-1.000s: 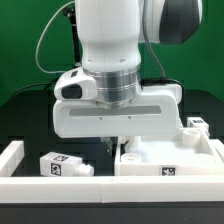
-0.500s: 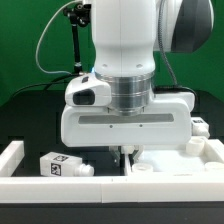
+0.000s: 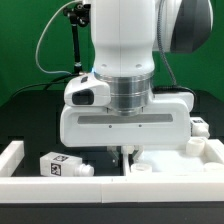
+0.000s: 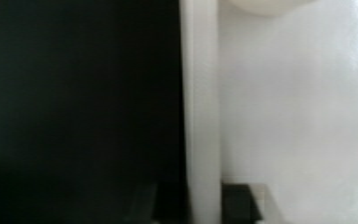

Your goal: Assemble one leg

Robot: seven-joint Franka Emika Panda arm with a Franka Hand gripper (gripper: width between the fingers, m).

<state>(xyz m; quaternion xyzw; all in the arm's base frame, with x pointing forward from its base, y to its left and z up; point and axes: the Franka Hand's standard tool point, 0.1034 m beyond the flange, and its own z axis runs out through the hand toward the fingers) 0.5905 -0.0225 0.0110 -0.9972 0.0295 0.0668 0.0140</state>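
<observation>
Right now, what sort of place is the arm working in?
Probably a robotics lab bench: a plain green backdrop, a black tabletop, and a short white plastic peg bearing a black-and-white fiducial tag.

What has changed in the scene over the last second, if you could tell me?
The arm swung toward the exterior view's right and came lower over the white panel in the first half second, then held still. Nothing was visibly taken or released. The leg lying on the exterior view's left stayed put, but the panel shifted right and toward the exterior camera.
</observation>
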